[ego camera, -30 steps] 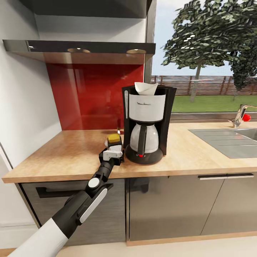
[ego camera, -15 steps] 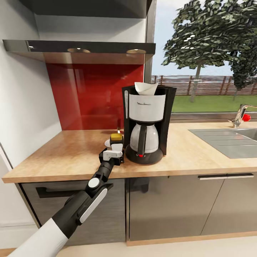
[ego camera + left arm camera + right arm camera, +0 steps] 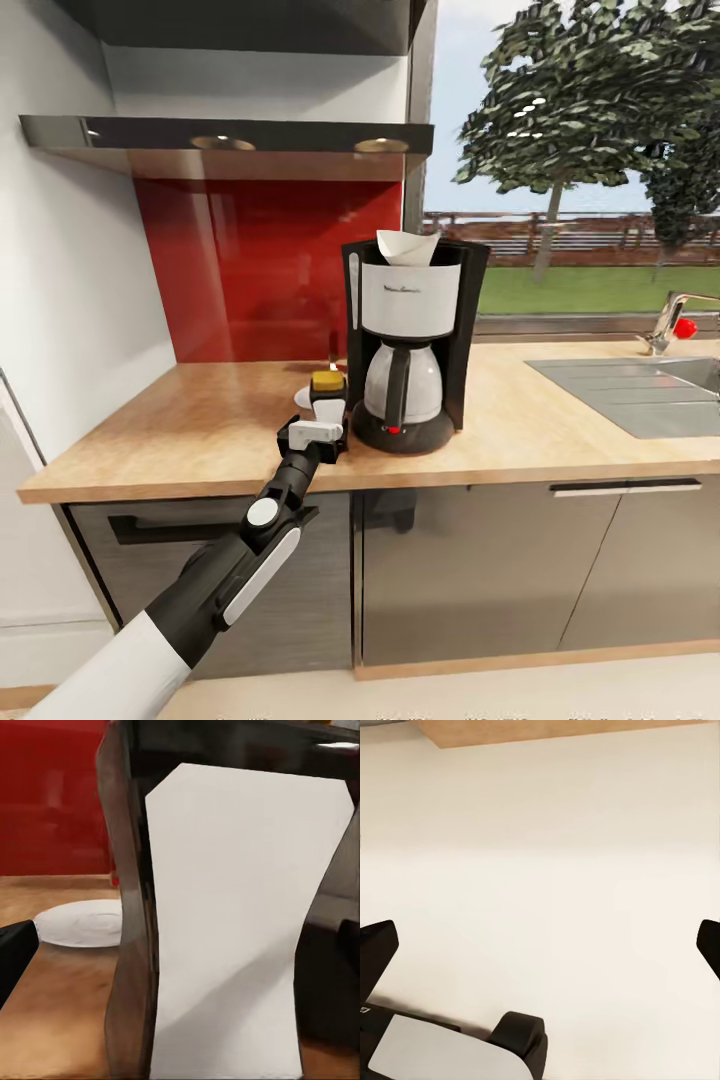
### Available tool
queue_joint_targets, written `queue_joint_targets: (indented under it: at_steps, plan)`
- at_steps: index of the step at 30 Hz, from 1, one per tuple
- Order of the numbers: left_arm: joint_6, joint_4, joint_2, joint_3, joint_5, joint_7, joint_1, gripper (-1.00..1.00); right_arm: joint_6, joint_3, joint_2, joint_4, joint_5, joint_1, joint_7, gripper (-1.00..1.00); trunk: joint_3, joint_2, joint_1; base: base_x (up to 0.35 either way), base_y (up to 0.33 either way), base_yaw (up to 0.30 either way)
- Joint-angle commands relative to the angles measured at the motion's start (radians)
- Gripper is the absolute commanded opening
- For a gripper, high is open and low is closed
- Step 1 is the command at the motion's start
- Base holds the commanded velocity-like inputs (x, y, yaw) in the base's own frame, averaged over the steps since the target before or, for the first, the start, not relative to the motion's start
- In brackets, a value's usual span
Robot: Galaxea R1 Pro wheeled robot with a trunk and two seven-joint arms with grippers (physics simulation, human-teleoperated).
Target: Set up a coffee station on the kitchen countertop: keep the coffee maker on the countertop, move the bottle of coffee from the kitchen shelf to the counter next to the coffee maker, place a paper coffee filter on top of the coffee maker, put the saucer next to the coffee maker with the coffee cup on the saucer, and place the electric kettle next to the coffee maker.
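Your left tool [image 3: 322,432] sits at the bottle of coffee [image 3: 327,398] standing on the surface [image 3: 200,420] beside the coffee maker [image 3: 408,340], grip state indeterminate; bottle placement appears complete, so withdraw straight back.

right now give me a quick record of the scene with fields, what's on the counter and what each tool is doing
surface: kitchen countertop, light wood
coffee maker: upright on the countertop
paper coffee filter: on top of the coffee maker
bottle of coffee: upright, just left of the coffee maker
saucer: on the countertop behind the bottle
left tool: at the bottle; grip cannot be judged
right tool: open, facing pale floor
sink: far right
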Motion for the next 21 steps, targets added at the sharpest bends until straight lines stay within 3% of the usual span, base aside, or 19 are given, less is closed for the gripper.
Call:
queue_joint_targets:
  at_steps: [1,21]
  plan:
    - [-0.001,-0.001,0.001,-0.004,0.008,0.008,-0.001,1.00,-0.006,-0.008,0.000,-0.001,0.011,-0.001,0.003,1.00,-0.001,-0.001,0.000,-0.074,0.000,0.000]
    - [-0.001,-0.001,0.001,-0.004,0.008,0.008,-0.001,1.00,-0.006,-0.008,0.000,-0.001,0.011,-0.001,0.003,1.00,-0.001,-0.001,0.000,-0.191,0.000,0.000]
